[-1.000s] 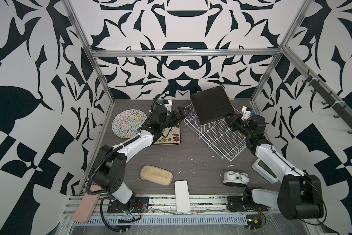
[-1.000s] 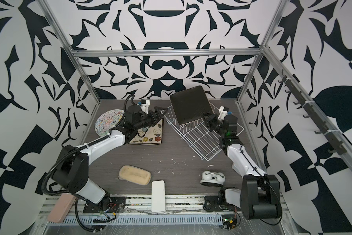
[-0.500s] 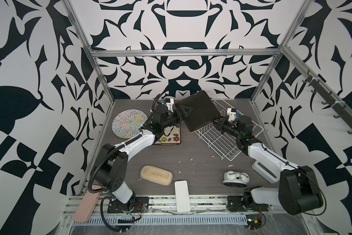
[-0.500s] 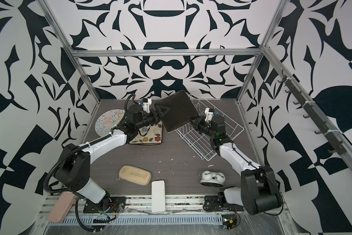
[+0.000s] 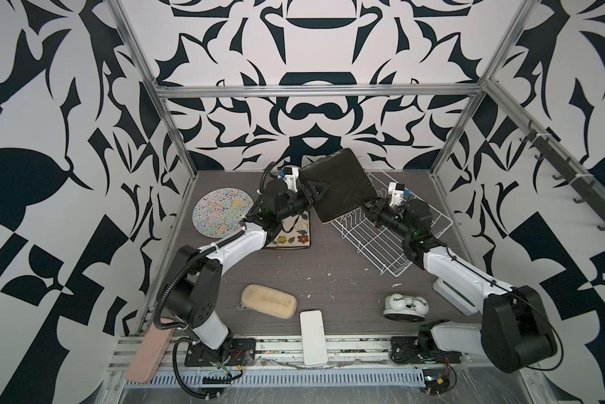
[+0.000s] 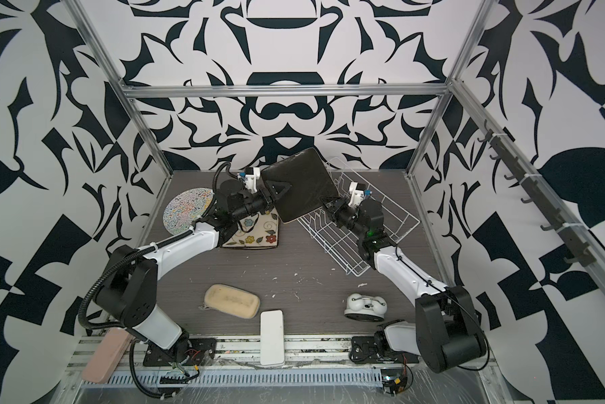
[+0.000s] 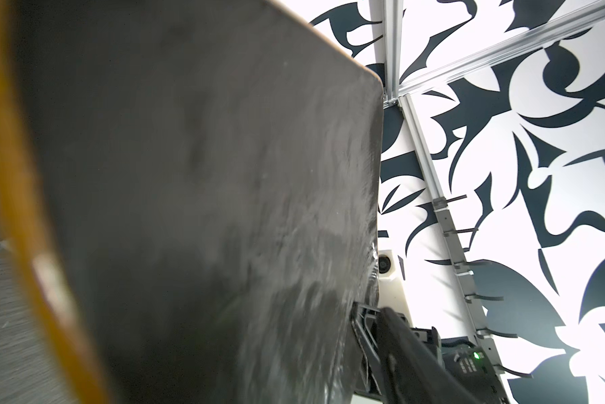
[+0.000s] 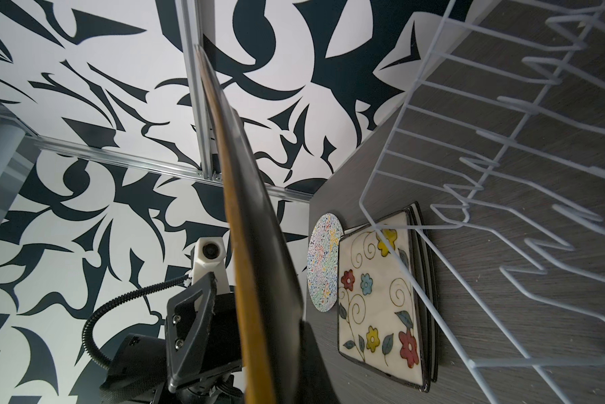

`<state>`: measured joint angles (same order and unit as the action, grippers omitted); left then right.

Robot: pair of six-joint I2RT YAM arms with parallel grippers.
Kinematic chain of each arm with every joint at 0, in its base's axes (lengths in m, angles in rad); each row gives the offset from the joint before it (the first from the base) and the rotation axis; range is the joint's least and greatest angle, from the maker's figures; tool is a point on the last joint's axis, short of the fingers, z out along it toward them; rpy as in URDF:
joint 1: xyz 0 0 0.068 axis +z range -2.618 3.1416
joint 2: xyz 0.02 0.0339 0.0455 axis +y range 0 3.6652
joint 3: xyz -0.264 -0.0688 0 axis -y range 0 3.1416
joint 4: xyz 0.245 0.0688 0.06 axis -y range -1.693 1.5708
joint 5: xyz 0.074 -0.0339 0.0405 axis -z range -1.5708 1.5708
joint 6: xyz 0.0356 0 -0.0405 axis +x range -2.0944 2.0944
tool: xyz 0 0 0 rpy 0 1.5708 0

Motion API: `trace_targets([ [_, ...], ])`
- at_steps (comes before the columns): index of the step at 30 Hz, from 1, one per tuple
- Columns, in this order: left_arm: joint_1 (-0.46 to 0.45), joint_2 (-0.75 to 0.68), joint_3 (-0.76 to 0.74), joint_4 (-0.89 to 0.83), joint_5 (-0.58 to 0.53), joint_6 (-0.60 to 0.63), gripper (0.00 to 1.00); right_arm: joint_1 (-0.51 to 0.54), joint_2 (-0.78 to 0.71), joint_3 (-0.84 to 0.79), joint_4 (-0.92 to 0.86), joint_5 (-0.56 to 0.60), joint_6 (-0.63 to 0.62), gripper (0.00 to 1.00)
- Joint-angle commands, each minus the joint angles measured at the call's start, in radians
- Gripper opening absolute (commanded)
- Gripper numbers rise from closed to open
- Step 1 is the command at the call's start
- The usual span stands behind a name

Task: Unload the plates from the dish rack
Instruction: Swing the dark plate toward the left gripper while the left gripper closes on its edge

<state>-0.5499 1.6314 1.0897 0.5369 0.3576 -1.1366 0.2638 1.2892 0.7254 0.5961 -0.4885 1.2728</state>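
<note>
**Dark plate in the air between my two tools**

At the far left of the counter (image 5: 329, 286) the round squiggle plate (image 5: 223, 212) lies flat. Just beside it the floral plate (image 5: 294, 238) lies face up on a stack of dark plates (image 8: 430, 280) (their rims show along one side in the right wrist view).

My left tool (image 5: 320, 190) reaches over that stack, and its jaws straddle the left edge of the dark square plate (image 5: 339, 182). One finger (image 8: 189, 314) stands close against the plate's face, but I cannot tell whether the jaws are pressing on it.

The dark square plate is off the dish rack (image 5: 381, 245). It hangs steeply tilted above the rack's left end, between my two tools. In the left wrist view its dark face fills most of the picture.

My right tool (image 5: 364, 204) is clamped tight on the plate's lower right edge. Below and to the right of it, the white wire rack sits slantwise on the counter.

Along the near edge, a beige sponge (image 5: 269, 306) lies to the left of a white block (image 5: 313, 337).
</note>
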Motion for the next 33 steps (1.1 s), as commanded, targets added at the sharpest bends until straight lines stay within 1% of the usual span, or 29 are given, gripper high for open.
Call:
trace_targets([
  [1, 0.002, 0.003, -0.019, 0.059, 0.023, -0.008, 0.61, 0.004, -0.046, 0.025, 0.257, 0.014, 0.016, 0.0],
  [3, 0.004, -0.002, -0.026, 0.06, 0.023, -0.007, 0.62, 0.005, -0.047, 0.023, 0.253, 0.014, 0.013, 0.0],
  [5, 0.005, -0.007, -0.033, 0.06, 0.018, -0.007, 0.66, 0.004, -0.05, 0.023, 0.251, 0.017, 0.012, 0.0],
  [7, 0.009, -0.012, -0.04, 0.06, 0.017, -0.006, 0.67, 0.004, -0.054, 0.024, 0.245, 0.017, 0.009, 0.0],
  [12, 0.015, -0.023, -0.058, 0.066, 0.018, -0.004, 0.6, 0.003, -0.073, 0.027, 0.21, 0.018, -0.012, 0.0],
  [16, 0.018, -0.025, -0.071, 0.086, 0.02, -0.015, 0.49, 0.003, -0.068, 0.031, 0.204, 0.007, -0.006, 0.0],
  [21, 0.024, -0.028, -0.072, 0.089, 0.024, -0.027, 0.4, 0.004, -0.065, 0.028, 0.213, 0.005, 0.007, 0.0],
  [24, 0.025, -0.03, -0.073, 0.09, 0.024, -0.029, 0.3, 0.003, -0.061, 0.034, 0.211, -0.005, 0.011, 0.0],
  [28, 0.027, -0.034, -0.078, 0.092, 0.021, -0.029, 0.14, 0.003, -0.06, 0.036, 0.209, -0.017, 0.015, 0.0],
  [32, 0.04, -0.035, -0.095, 0.121, 0.02, -0.052, 0.01, 0.003, -0.063, 0.031, 0.2, -0.019, 0.017, 0.0],
  [33, 0.045, -0.035, -0.102, 0.129, 0.021, -0.061, 0.0, 0.002, -0.063, 0.032, 0.201, -0.021, 0.017, 0.0],
])
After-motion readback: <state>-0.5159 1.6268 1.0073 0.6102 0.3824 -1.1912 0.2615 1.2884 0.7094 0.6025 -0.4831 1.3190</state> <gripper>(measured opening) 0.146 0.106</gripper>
